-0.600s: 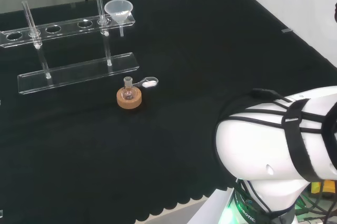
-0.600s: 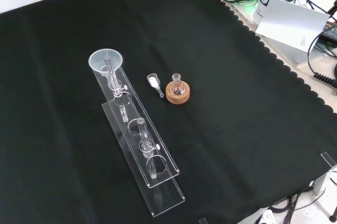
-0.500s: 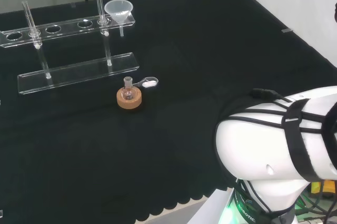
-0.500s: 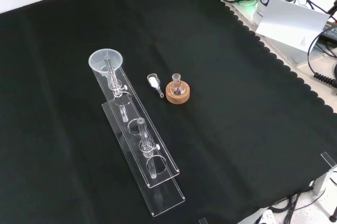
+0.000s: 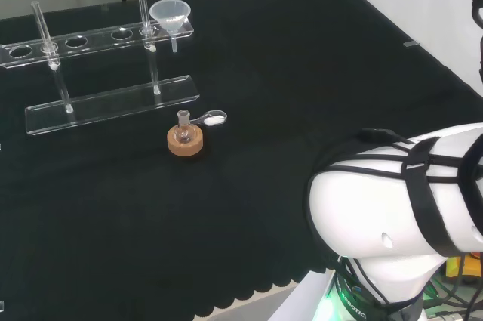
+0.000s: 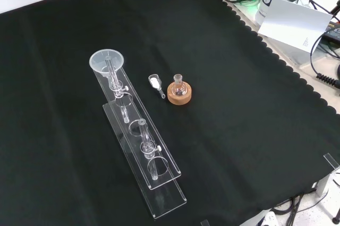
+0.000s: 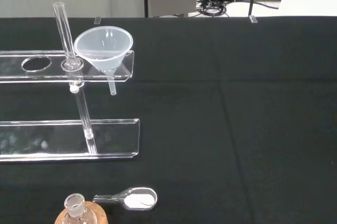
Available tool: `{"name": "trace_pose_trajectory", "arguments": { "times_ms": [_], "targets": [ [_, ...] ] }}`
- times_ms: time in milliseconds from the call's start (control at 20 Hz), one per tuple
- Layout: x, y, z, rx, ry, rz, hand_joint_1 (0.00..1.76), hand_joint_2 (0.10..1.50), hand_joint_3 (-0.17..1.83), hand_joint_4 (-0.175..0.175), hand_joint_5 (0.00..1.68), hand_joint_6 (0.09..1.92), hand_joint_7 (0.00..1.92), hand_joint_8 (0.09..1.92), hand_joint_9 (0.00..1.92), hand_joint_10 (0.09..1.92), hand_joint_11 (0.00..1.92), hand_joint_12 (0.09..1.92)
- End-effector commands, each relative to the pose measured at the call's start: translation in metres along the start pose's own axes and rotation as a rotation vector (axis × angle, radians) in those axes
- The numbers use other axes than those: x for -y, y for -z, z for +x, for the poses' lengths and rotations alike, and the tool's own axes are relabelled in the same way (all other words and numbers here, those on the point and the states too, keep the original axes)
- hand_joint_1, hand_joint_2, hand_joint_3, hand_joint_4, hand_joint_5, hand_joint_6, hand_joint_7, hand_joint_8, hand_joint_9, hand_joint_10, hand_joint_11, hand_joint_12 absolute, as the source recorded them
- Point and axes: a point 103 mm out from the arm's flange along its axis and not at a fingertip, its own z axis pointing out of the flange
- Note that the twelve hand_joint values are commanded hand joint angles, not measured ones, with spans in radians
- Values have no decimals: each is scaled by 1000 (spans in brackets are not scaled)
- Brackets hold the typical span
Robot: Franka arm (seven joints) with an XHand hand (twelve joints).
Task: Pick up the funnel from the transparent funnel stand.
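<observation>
Head view: the funnel (image 5: 170,14) sits in the right end hole of the clear funnel stand (image 5: 106,106); a small flask (image 5: 183,129) stands in a cork ring (image 5: 185,143).
Front view: the funnel (image 6: 107,61) sits at the stand's (image 6: 139,146) far end; a little scoop (image 6: 156,83) lies just beside the cork ring (image 6: 179,95).
Wrist view: the funnel (image 7: 103,49) is upright in the stand (image 7: 68,138).
Fingers: cannot tell if they are apart or together.

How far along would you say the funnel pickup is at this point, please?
Nothing looks done yet: the funnel sits in the end hole of the transparent funnel stand, untouched. Reaching, grasping and lifting the funnel all remain. The small flask on its cork ring and the scoop lie nearby.
</observation>
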Motion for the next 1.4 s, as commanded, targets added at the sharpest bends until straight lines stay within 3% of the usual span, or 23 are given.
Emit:
{"name": "trace_pose_trajectory", "arguments": {
  "times_ms": [50, 450, 900, 1000, 1400],
  "targets": [
    [-4, -9, 0, -20, -19, -11, 0, 1190, 416, 11, 108, 87, 0, 287, 111, 637, 0, 1336],
    [-49, -35, -5, -4, -32, 37, 0, 1191, 410, 10, 115, 87, 0, 296, 113, 639, 0, 1340],
    [-158, -74, -12, -6, 35, 103, 177, 1056, 271, -13, 115, 87, 5, 477, 123, 713, 0, 1362],
    [-178, -83, -13, -4, 53, 94, 205, 1037, 257, -17, 110, 87, 1, 497, 119, 723, 0, 1362],
    [-231, -115, -6, -6, 87, 144, 289, 983, 224, -24, 56, 87, 0, 454, 111, 744, 0, 1375]
  ]
}}
